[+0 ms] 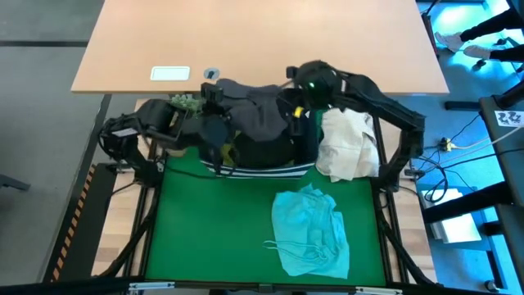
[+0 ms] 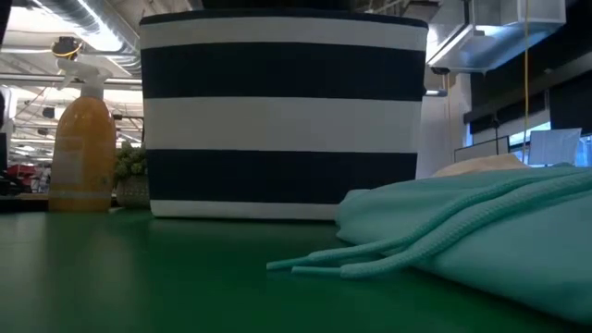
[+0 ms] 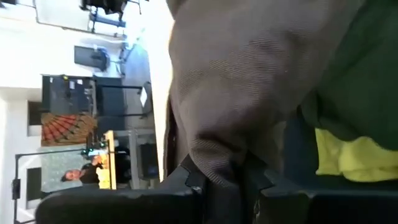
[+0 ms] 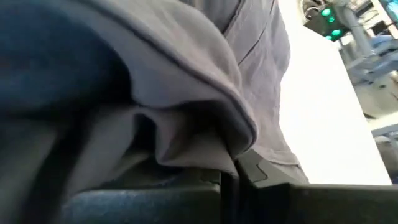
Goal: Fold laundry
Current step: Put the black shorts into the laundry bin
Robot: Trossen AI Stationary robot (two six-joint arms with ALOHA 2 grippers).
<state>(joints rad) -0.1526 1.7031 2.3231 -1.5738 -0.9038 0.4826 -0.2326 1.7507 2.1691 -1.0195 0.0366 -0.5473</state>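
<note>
While both jaws pinch charcoal garment (image 1: 262,111): green mat (image 1: 213,221), turquoise garment (image 1: 311,229).

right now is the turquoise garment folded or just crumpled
Crumpled, not folded: the turquoise garment lies bunched on the green mat with uneven edges, and its drawstring trails loose.

- one turquoise garment (image 1: 311,229)
- one grey garment (image 1: 258,111)
- one yellow-green shirt (image 3: 348,158)
- one cream cloth bundle (image 1: 348,143)
- one striped bin (image 2: 282,116)
- one spray bottle (image 2: 83,139)
</note>
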